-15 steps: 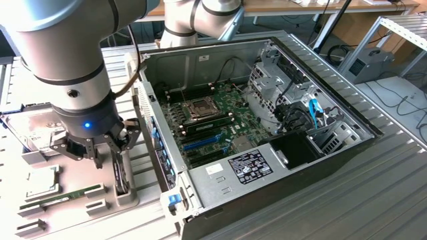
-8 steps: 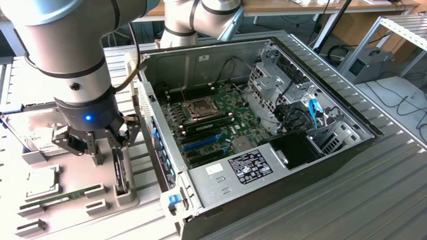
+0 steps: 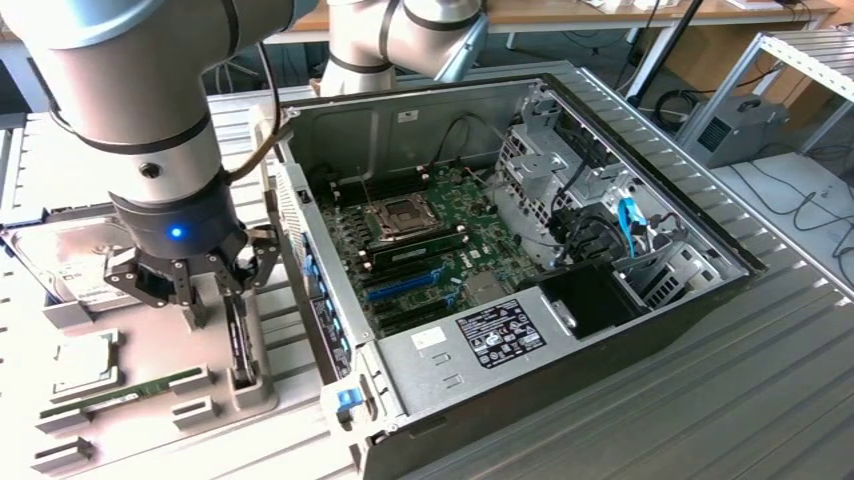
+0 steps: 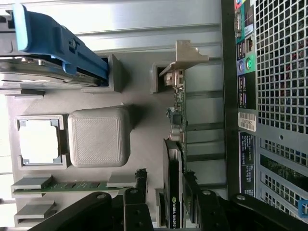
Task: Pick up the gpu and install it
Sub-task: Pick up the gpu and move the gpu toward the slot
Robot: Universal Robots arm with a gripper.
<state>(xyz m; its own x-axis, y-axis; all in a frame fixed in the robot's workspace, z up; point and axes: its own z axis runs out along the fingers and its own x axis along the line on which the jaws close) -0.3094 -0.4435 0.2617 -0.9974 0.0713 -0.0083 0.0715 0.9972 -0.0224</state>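
Currently the gpu stands on its long edge in a slot of the grey holder tray, just beside the open computer case. Right above it hangs the gripper. Its jaws are spread wide, one on either side of the card, not clamped.
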